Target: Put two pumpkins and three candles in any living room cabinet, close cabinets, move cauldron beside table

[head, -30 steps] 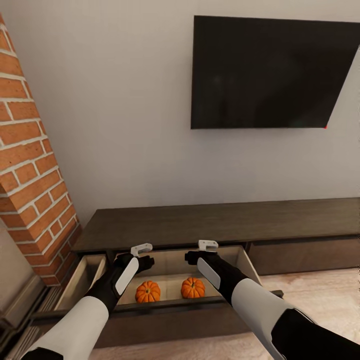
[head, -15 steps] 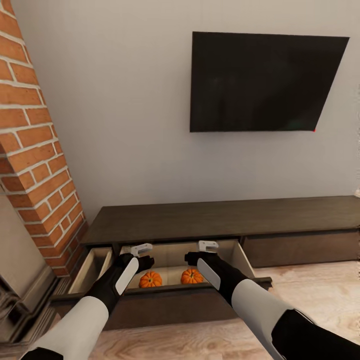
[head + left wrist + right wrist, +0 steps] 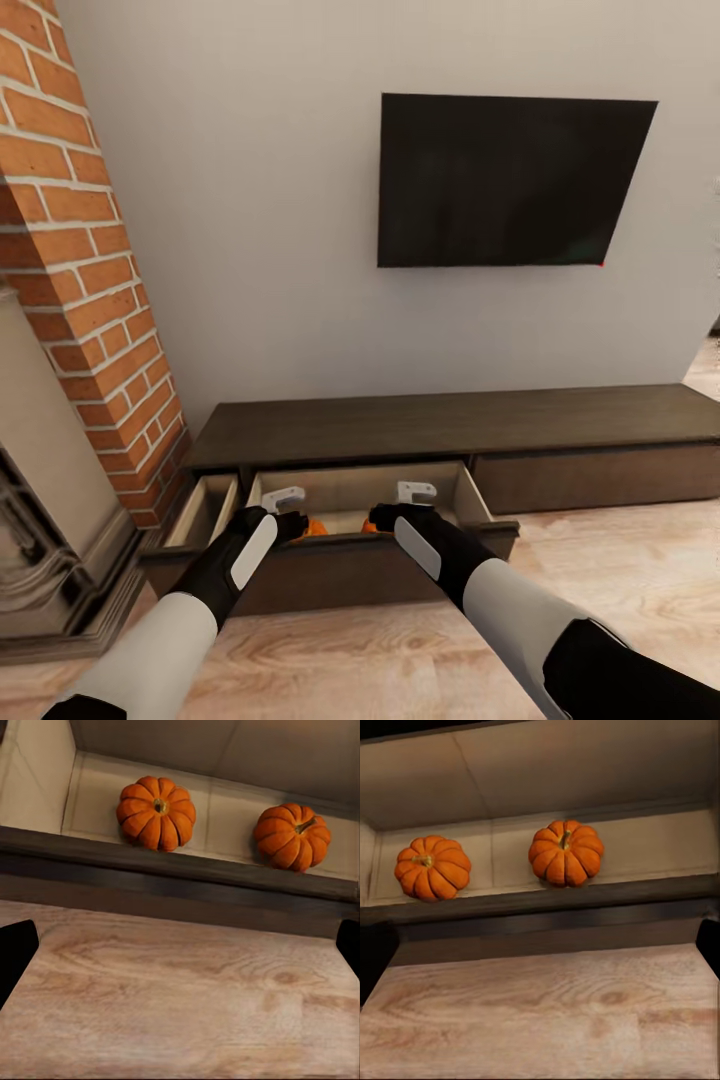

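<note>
Inside the open drawer of the cabinet point(image 3: 450, 430): two pumpkins point(image 3: 156, 812) point(image 3: 292, 836) side by side on its pale bottom | both beyond the drawer front, well apart from the fingers | left gripper point(image 3: 287, 510) spread, empty; right gripper point(image 3: 405, 505) spread, empty | both hover over the wood floor point(image 3: 640, 570) before the drawer
</note>
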{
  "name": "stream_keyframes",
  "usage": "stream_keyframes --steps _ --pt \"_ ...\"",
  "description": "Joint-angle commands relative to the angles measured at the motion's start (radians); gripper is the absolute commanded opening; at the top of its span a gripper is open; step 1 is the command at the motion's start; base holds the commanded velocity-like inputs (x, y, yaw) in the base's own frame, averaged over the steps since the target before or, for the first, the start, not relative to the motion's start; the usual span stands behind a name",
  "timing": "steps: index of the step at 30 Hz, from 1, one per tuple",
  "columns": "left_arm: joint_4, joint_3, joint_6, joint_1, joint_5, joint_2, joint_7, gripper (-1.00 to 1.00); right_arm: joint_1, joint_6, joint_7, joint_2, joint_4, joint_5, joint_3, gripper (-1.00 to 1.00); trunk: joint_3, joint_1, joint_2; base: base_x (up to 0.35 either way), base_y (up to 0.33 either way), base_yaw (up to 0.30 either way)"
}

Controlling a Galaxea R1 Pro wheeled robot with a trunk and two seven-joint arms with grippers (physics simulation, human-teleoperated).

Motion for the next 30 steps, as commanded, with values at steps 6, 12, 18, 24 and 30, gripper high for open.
stream_keyframes --steps 6,12,18,24,30 --pt "-0.001 -0.002 0.001 0.0 0.011 0.001 0.01 1.0 -0.001 0.003 -0.008 -0.001 -0.002 -0.008 0.008 1.0 0.018 -0.024 0.042 -0.338 0.0 0.0" --pt "-0.001 -0.002 0.001 0.0 0.009 0.001 0.011 1.0 -0.001 0.003 -0.007 -0.001 -0.002 -0.007 0.008 1.0 0.037 -0.047 0.084 -0.338 0.0 0.0" --pt "-0.001 -0.001 -0.001 0.0 0.009 0.001 0.011 1.0 -0.001 0.003 -0.007 -0.001 -0.002 -0.007 0.008 1.0 0.046 -0.058 0.105 -0.337 0.0 0.0" --pt "-0.003 -0.004 -0.007 0.0 0.008 0.001 0.014 1.0 -0.001 0.003 -0.006 -0.001 -0.001 -0.008 0.008 1.0 0.046 -0.058 0.105 -0.153 0.0 0.0" --pt "-0.004 -0.008 -0.012 0.0 0.006 0.001 0.014 1.0 -0.001 -0.001 -0.006 -0.002 0.0 -0.008 0.008 1.0 0.03 -0.039 0.07 -0.015 0.0 0.0"
